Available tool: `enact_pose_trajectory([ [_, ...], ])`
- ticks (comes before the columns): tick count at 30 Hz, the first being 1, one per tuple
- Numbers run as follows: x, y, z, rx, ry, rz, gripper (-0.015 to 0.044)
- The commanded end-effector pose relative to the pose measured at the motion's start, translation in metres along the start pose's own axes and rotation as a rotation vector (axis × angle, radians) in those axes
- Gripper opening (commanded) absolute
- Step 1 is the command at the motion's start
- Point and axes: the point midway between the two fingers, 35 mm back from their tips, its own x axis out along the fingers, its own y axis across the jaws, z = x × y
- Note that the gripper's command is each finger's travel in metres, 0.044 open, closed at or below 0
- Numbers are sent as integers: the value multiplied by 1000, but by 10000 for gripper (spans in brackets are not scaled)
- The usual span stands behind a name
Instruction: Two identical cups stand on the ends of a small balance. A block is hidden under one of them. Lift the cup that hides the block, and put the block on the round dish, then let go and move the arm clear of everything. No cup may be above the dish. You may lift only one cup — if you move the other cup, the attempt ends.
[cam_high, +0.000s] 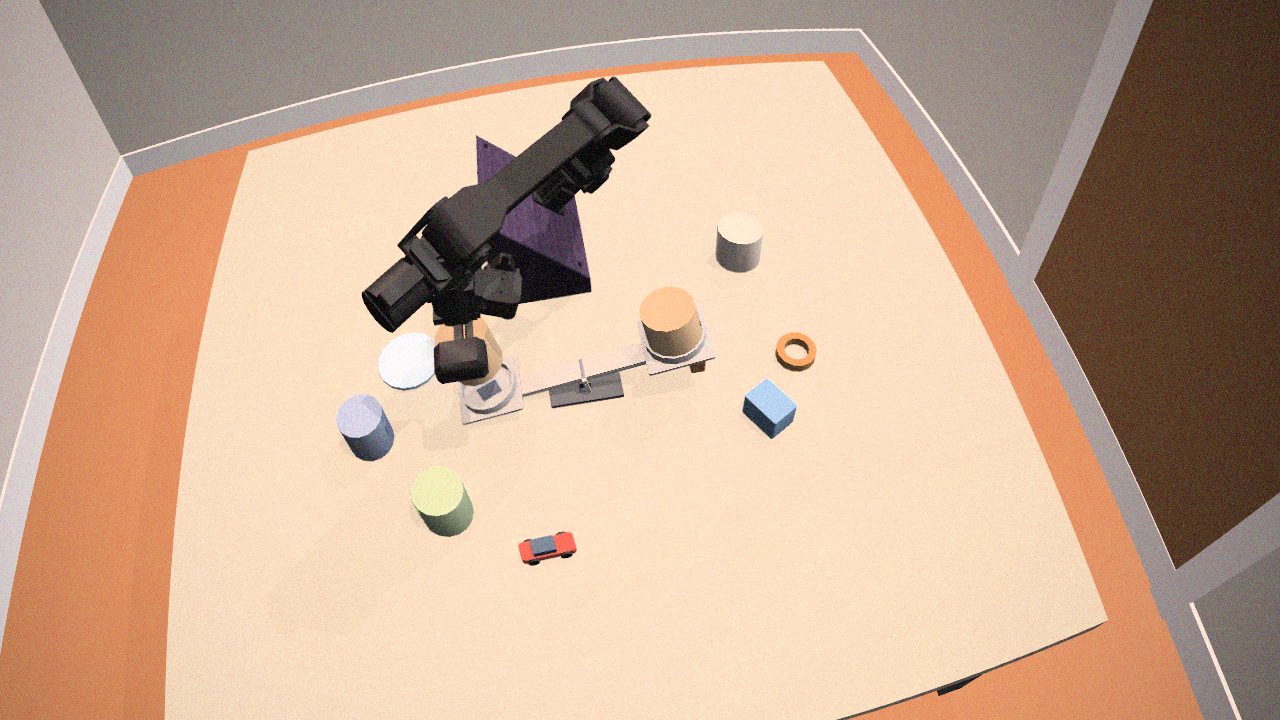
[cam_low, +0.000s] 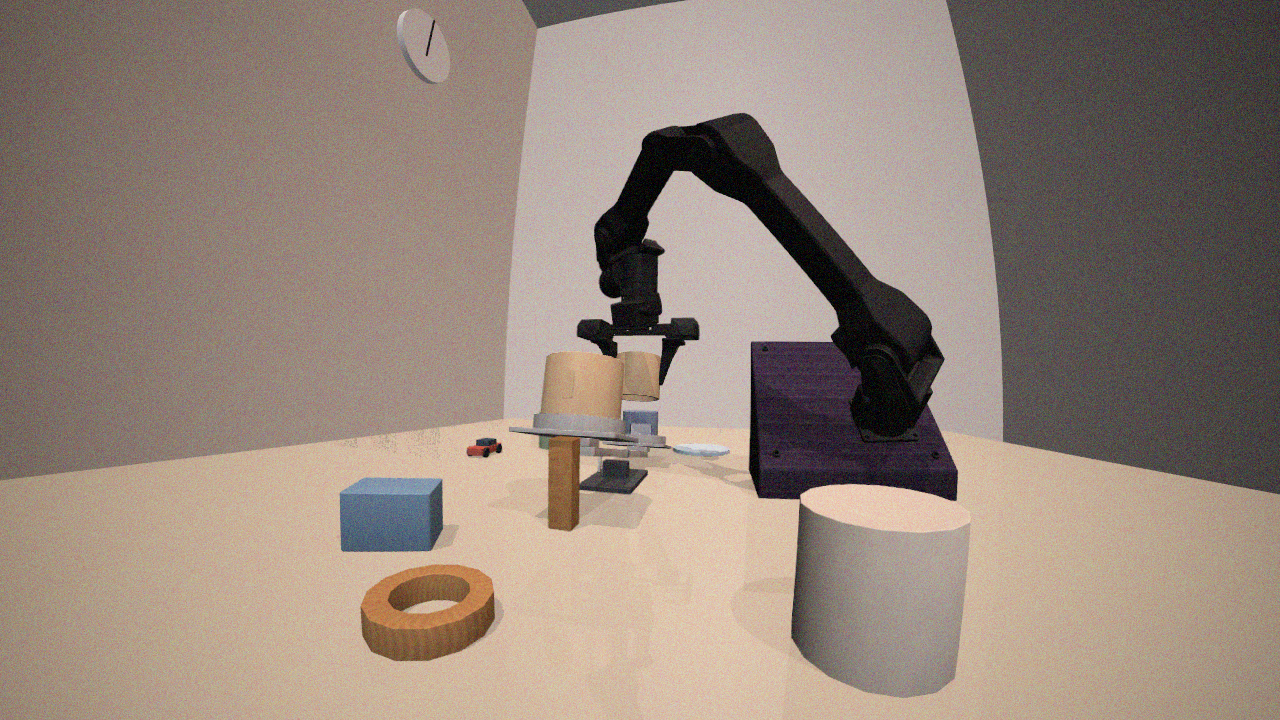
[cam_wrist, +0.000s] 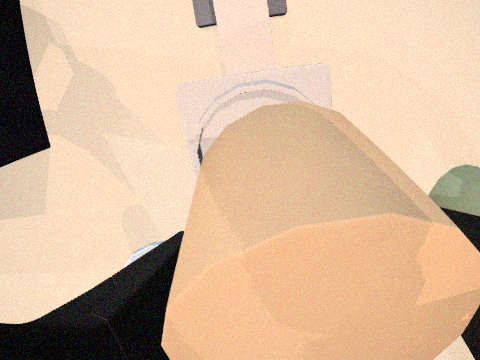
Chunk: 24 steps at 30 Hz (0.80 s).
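My gripper (cam_high: 474, 343) (cam_low: 639, 370) (cam_wrist: 298, 230) is shut on one tan cup (cam_high: 492, 360) (cam_low: 640, 376) (cam_wrist: 310, 170), held upright above the left pan of the balance (cam_high: 619, 362) (cam_low: 615, 481) (cam_wrist: 245, 42). A small grey block (cam_high: 488, 390) (cam_low: 640, 429) shows inside that pan's ring; the held cup hides it in the wrist view. The other tan cup (cam_high: 671, 326) (cam_low: 583, 385) stands on the opposite pan. The round pale dish (cam_high: 402, 362) (cam_low: 701, 449) (cam_wrist: 145, 251) lies beside the left pan, with no cup standing on it.
A blue cylinder (cam_high: 366, 428) stands near the dish, and a green cylinder (cam_high: 443, 501) and red toy car (cam_high: 546, 547) (cam_low: 484, 447) are farther forward. Right are a blue box (cam_high: 769, 408) (cam_low: 390, 514), orange ring (cam_high: 783, 362) (cam_low: 384, 631) and white cylinder (cam_high: 739, 246) (cam_low: 877, 591). A purple wedge (cam_high: 559, 241) (cam_low: 796, 402) carries the arm.
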Motion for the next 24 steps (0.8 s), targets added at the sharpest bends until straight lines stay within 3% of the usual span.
enact_pose_trajectory([
  [1, -6, 0, 0, -5, 2, 2, 0],
  [24, -19, 1, 0, 0, 0, 0, 0],
])
